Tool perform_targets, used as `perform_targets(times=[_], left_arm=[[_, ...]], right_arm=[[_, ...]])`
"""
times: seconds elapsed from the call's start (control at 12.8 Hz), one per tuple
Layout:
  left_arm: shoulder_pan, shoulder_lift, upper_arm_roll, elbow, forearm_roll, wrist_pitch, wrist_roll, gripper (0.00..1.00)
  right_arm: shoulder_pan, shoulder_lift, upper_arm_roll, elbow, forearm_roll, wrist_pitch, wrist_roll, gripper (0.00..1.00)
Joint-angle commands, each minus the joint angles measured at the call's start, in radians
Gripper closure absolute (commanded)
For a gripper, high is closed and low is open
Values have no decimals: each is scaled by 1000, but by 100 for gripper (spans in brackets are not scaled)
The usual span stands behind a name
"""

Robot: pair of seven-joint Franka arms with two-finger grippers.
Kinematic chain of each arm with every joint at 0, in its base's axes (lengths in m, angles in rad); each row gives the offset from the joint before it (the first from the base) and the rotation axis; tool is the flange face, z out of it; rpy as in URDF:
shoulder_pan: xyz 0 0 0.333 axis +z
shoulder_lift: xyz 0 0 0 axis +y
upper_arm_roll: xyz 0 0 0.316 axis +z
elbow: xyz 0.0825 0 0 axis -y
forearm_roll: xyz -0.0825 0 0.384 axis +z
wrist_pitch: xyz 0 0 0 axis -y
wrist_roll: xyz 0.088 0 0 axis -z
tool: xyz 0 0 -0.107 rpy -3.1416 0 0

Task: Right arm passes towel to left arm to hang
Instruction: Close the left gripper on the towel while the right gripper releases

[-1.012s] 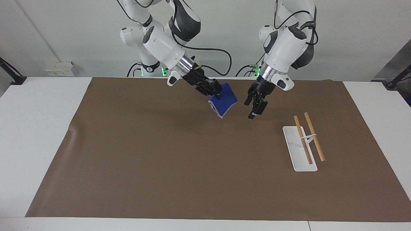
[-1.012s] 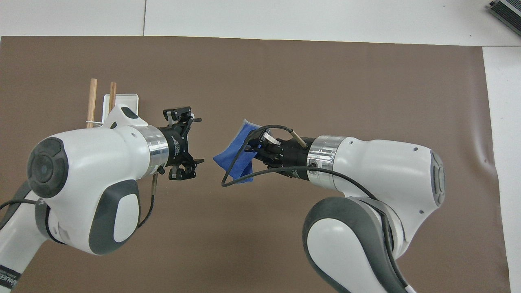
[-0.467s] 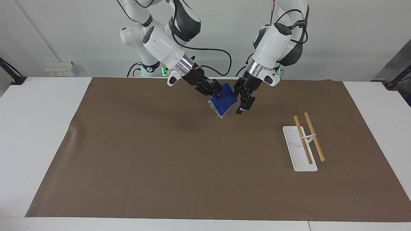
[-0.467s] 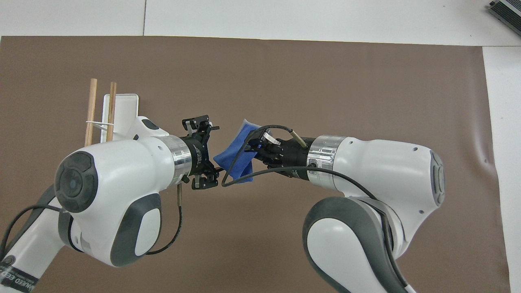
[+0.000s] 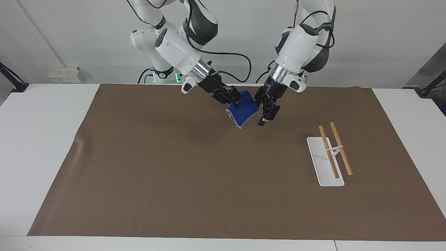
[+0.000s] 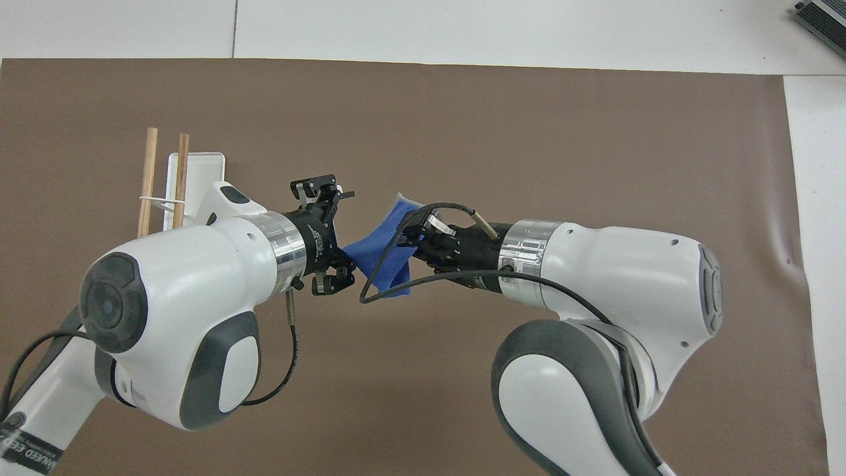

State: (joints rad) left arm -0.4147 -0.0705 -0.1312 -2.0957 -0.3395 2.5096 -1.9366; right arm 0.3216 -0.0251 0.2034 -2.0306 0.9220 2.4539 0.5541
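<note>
Towel (image 5: 244, 111): deep blue cloth with a pale edge, folded, held up in the air over the brown mat (image 5: 195, 181), nearer the robots' side of it and roughly midway along the bench. One corner hangs down clear of the mat.

Right hand (image 5: 234, 98): clenched on the towel's upper part, fingers black, a cable looping past the wrist. The right arm (image 5: 176, 52) slopes down from its base toward the middle of the bench; silver ring at the wrist.

Left hand (image 6: 328, 239): fingers spread wide, set against the towel's free edge from the left arm's end; in the overhead view a corner of the cloth reaches in between the two fingers, which have not closed on it. The left arm (image 5: 296, 45) comes steeply down from a raised elbow, hand tilted toward the cloth.

Rack (image 5: 325, 162): white flat tray carrying two wooden rods (image 5: 341, 148) side by side on a thin white support, standing on the mat toward the left arm's end, farther from the robots than the towel and well apart from both hands.

Bench (image 5: 41, 139): white top, the brown mat covering most of it.

Room: pale wall (image 5: 69, 35), a small white box (image 5: 64, 74) low on it, green lights at the arm bases.
</note>
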Motion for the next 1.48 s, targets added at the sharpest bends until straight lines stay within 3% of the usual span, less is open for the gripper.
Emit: perform_targets(times=[0.0,0.47,0.78,0.93,1.32,1.4], left_arm=[[-15,0,8,-13,-16,20,25,40],[-55,-17,8,-41,-16,-15,275,100],[-42,-22,8,-40,-16,-32,436,100],[-35,-20,10,-40,-16,-32,520,100],[22,-8,10,-23,-16,-17,602,100],[27,-6,13,-15,-16,-15,604,100]], right_arm=[[-3,10,5,13,20,7,1,100],[-4,7,5,13,20,5,1,100],[-3,5,5,13,12,4,3,99],[-3,4,4,12,-11,2,6,48],[-22,-27,-4,-17,-107,-19,12,16],[-53,-42,-4,-22,-150,-47,13,13]])
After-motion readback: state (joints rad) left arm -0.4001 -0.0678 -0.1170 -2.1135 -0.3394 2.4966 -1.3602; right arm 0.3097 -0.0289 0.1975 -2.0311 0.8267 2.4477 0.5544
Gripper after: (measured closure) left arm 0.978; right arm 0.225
